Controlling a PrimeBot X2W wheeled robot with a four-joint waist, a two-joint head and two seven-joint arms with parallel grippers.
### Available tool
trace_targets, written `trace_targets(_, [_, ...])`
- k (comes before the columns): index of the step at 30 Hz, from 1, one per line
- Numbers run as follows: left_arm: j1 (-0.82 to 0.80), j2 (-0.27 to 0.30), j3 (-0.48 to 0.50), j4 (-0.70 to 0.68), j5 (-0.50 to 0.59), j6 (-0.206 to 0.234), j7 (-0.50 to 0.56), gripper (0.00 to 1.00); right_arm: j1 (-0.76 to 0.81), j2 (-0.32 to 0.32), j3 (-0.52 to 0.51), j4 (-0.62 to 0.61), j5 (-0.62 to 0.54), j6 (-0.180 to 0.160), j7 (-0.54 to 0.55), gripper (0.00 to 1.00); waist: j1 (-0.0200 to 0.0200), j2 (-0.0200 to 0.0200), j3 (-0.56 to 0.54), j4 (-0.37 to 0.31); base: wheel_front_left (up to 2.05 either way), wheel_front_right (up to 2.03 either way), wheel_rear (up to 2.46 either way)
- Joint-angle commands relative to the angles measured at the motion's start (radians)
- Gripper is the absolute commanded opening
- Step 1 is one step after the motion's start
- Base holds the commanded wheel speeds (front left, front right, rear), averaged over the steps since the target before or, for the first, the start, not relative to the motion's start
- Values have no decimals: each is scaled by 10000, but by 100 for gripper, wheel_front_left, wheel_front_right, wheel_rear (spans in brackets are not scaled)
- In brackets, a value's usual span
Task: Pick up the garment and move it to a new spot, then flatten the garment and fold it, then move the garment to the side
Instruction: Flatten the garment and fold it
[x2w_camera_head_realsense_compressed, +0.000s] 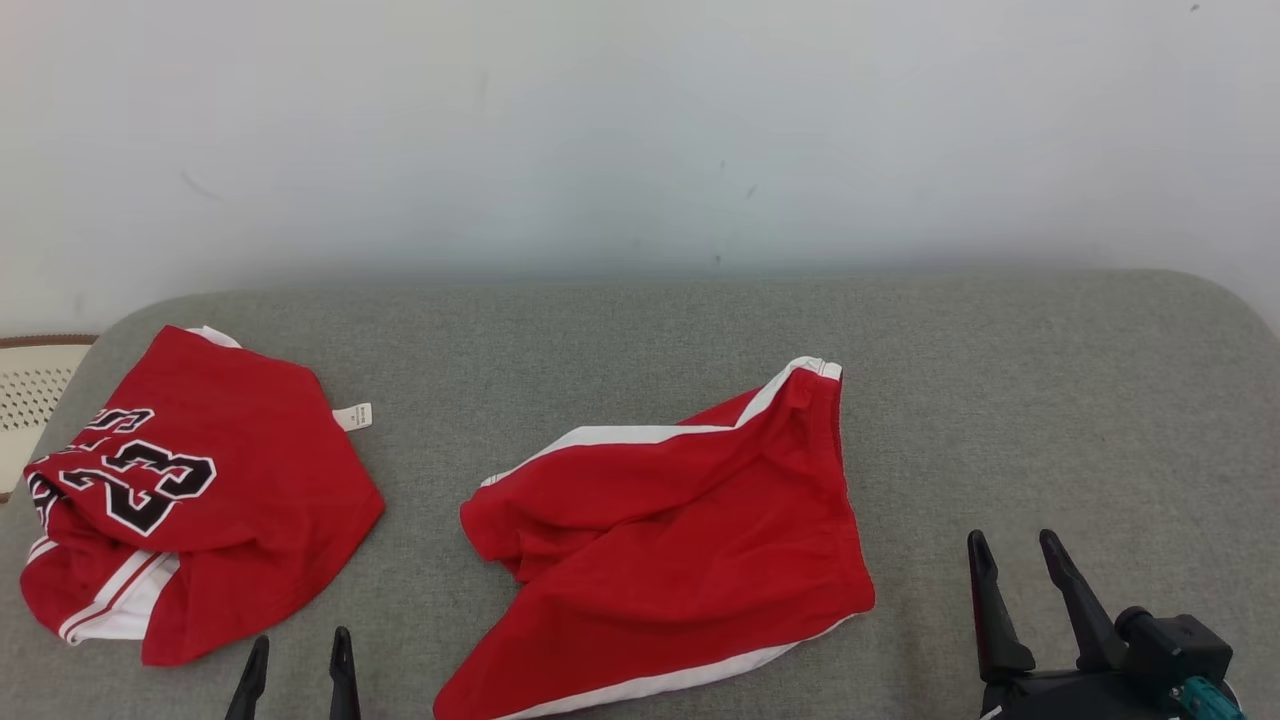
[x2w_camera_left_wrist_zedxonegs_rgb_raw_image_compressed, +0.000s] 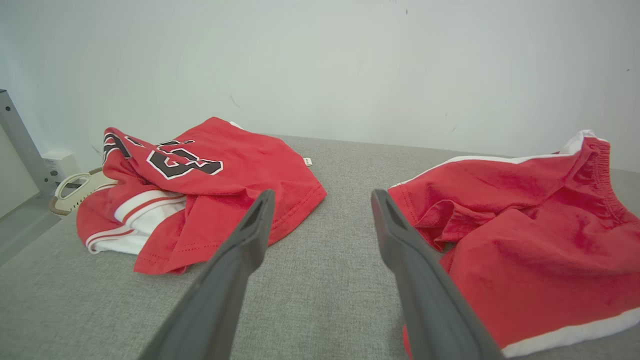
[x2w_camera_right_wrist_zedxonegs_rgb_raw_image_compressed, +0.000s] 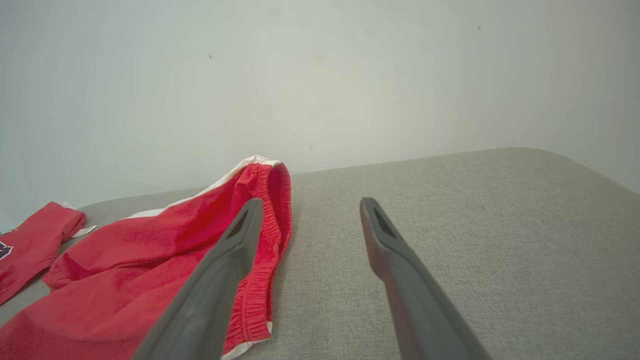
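The room is bright and evenly lit, soft light with no glare. The pale wall (x2w_camera_head_realsense_compressed: 640, 120) dims to a grey band where it meets the grey surface (x2w_camera_head_realsense_compressed: 1050, 400). The red shorts (x2w_camera_head_realsense_compressed: 680, 530) throw only faint shadows under their folds. Both wrist views bow at the edges, and the left gripper (x2w_camera_left_wrist_zedxonegs_rgb_raw_image_compressed: 322, 195) looks soft close to the lens.
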Motion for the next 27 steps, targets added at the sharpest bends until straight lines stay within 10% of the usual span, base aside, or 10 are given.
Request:
trace_targets(1, [149,54,65,-30,74,34,-36,100,135,18,55,-61,-72,4,40,100,1,0,-36,-49,0,0,0])
trace_targets(27, [259,-11,-9,-88,92,85,-36,100,-27,150,500,22,-98,4,256,100,1,0,-22,-33,0,0,0])
